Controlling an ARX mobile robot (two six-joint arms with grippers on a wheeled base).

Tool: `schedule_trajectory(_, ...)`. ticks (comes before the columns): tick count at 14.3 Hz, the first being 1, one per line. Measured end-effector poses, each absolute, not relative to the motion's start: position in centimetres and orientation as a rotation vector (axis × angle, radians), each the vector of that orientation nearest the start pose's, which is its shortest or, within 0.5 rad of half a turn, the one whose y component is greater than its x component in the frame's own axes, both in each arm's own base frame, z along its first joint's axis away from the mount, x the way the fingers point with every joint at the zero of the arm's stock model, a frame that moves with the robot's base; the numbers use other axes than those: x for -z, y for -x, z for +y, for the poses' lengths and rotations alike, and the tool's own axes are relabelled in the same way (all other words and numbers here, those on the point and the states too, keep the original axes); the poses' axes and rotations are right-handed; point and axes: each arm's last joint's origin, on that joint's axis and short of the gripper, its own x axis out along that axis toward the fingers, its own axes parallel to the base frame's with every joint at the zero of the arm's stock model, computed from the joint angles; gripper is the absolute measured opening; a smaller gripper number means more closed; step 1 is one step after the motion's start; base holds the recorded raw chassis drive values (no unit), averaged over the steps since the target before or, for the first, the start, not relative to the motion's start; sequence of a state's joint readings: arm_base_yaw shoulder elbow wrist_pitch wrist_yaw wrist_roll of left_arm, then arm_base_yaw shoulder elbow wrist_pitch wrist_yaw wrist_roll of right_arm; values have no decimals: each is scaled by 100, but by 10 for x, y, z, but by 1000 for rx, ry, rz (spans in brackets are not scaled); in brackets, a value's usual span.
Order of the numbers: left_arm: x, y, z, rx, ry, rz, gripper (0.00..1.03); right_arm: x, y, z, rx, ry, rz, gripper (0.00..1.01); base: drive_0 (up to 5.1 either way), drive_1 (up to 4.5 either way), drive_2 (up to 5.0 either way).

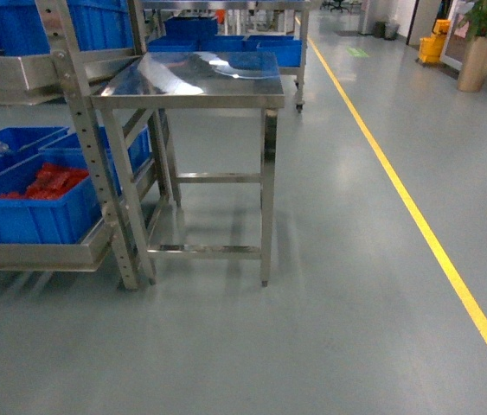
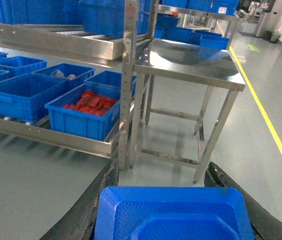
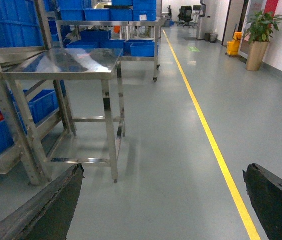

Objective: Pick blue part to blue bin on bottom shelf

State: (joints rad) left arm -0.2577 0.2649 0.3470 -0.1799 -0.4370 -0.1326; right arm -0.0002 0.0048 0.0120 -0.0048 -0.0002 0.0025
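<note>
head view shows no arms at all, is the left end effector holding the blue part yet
Observer: Yes. In the left wrist view the blue part sits clamped between the fingers of the left end effector.
Operator: and the right one
Observer: The right end effector is open and holds nothing; only floor shows between its fingers.
Operator: any free bin on the bottom shelf, i only see the red parts one up front
Observer: Just left of the red parts bin on the bottom shelf, a blue bin looks empty inside.
</note>
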Motion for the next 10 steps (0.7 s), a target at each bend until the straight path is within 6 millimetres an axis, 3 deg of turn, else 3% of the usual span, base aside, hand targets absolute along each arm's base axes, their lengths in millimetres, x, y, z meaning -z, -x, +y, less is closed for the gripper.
schedule_trajectory(10, -244, -98, -13, -184, 100, 77, 43, -167, -97, 0, 0, -2, -2, 98, -1, 417, -419)
